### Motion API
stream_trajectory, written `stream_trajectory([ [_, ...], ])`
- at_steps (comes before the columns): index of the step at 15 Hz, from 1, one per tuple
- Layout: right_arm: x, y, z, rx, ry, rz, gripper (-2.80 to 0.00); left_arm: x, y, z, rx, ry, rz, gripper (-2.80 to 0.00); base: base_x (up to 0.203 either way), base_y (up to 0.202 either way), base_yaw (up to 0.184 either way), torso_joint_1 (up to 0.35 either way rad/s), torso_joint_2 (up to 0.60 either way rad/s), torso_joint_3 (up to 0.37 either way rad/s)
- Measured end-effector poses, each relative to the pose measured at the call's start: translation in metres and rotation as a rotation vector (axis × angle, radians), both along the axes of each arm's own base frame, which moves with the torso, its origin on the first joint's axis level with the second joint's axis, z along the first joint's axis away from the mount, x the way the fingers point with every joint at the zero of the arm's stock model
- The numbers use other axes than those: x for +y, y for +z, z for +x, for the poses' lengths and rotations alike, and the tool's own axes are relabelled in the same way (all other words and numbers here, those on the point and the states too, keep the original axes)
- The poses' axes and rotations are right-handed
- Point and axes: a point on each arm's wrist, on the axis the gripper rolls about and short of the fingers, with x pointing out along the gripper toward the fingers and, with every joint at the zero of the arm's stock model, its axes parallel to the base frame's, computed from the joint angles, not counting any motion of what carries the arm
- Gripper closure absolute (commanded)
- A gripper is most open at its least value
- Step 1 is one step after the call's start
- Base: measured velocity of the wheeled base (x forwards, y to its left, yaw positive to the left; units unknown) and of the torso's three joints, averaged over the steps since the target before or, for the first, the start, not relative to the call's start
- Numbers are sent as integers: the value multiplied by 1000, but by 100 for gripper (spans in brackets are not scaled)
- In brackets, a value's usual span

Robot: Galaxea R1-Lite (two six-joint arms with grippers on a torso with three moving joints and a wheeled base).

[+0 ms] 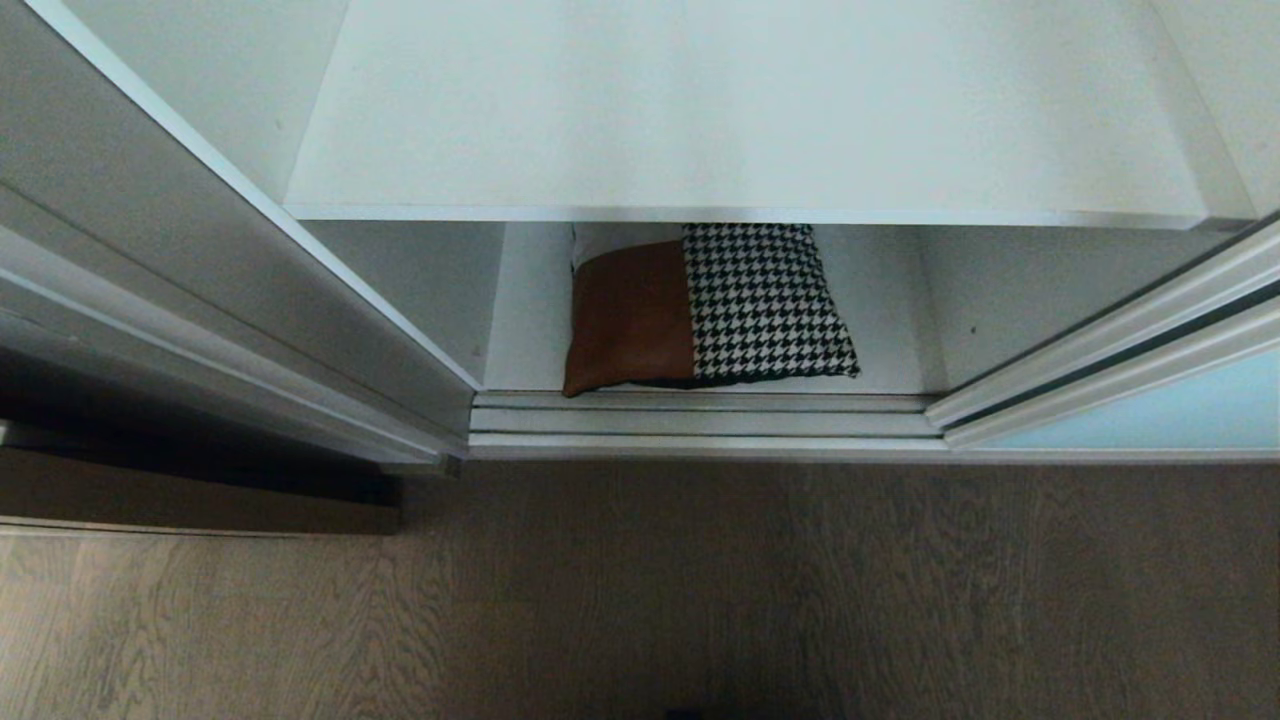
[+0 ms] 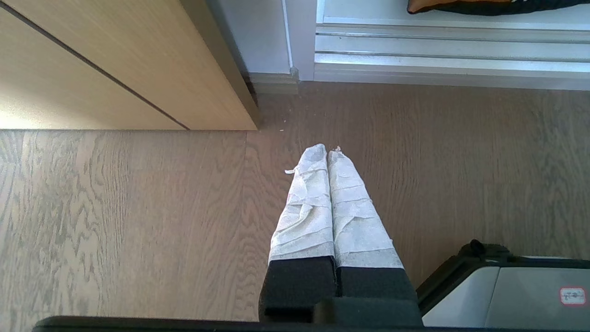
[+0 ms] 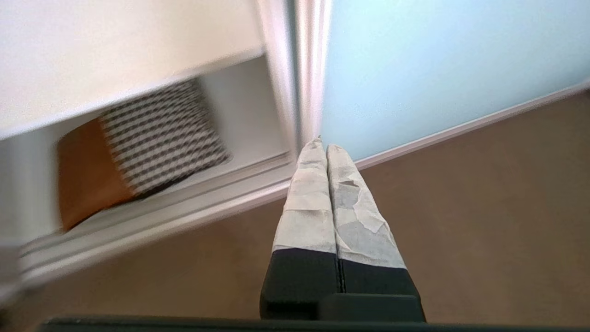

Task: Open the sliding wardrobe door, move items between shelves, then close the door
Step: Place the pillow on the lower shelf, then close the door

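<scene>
The cushion (image 1: 705, 310) lies flat on the lower shelf (image 1: 890, 330), under the bare upper shelf (image 1: 740, 110), its front edge just behind the door track (image 1: 700, 415) and its long axis running along the opening. In the right wrist view it sits ahead of the right gripper (image 3: 322, 147), off to the side away from the sliding wardrobe door (image 3: 438, 69); these fingers are pressed together, holding nothing. The left gripper (image 2: 326, 151), also closed and empty, hangs over the floor (image 2: 138, 207), so the right arm looks better placed to reach.
</scene>
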Motion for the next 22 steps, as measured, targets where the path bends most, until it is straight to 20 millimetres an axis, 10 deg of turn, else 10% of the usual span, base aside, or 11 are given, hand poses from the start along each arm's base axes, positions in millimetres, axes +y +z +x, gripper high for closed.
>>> stream_trajectory([
  [11,-38,42,75,85,-297,-198,0,0,0,0,1,0,0,0,0,0,0,0,0,0],
  [22,-118,48,98,72,141,21,0,0,0,0,2,0,-1,0,0,0,0,0,0,0],
])
